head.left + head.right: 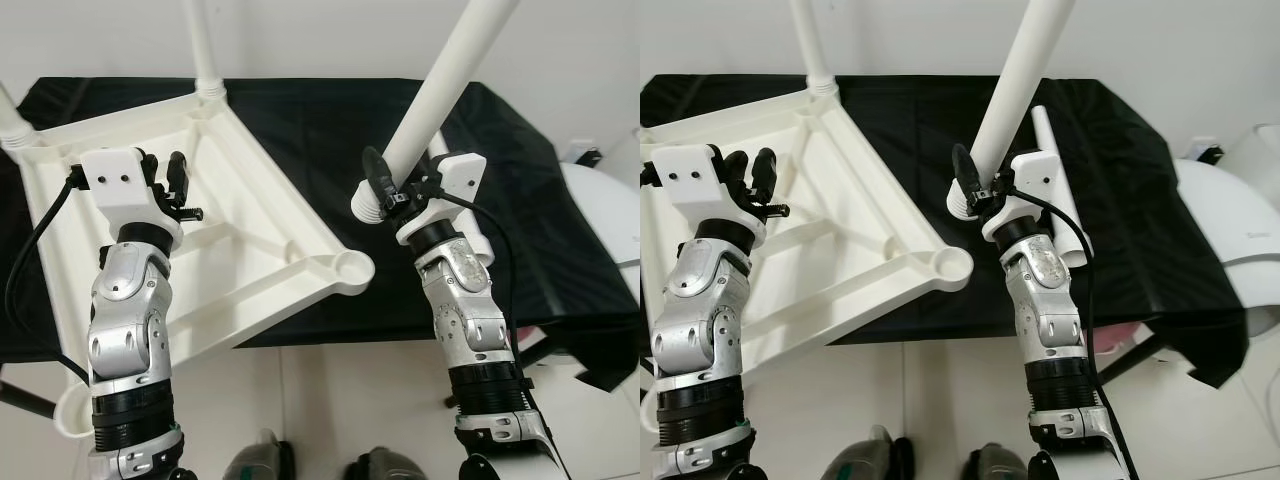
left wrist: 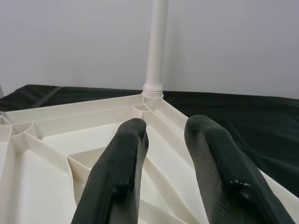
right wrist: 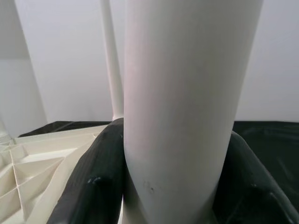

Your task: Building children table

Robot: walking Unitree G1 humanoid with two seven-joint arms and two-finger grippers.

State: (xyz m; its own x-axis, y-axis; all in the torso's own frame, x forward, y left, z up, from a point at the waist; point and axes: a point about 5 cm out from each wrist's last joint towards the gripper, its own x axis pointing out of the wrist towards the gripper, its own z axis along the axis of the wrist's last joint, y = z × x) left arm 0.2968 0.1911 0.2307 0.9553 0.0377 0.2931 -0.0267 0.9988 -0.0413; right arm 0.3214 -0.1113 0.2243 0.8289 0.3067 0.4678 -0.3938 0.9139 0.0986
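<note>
Right hand (image 1: 385, 185) clamps a white leg (image 1: 440, 90) — near the tabletop (image 1: 250, 240).

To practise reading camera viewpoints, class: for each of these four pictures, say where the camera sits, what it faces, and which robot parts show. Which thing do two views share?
Left eye view: head camera, looking down at the upturned tabletop on the black cloth; both arms show.
Right eye view: same head, same scene.
Left wrist view: looks along the left gripper, open above the tabletop, toward a fitted leg.
Right wrist view: looks along the right gripper, shut on a loose leg.
Shared: both wrist views show the tabletop.
</note>
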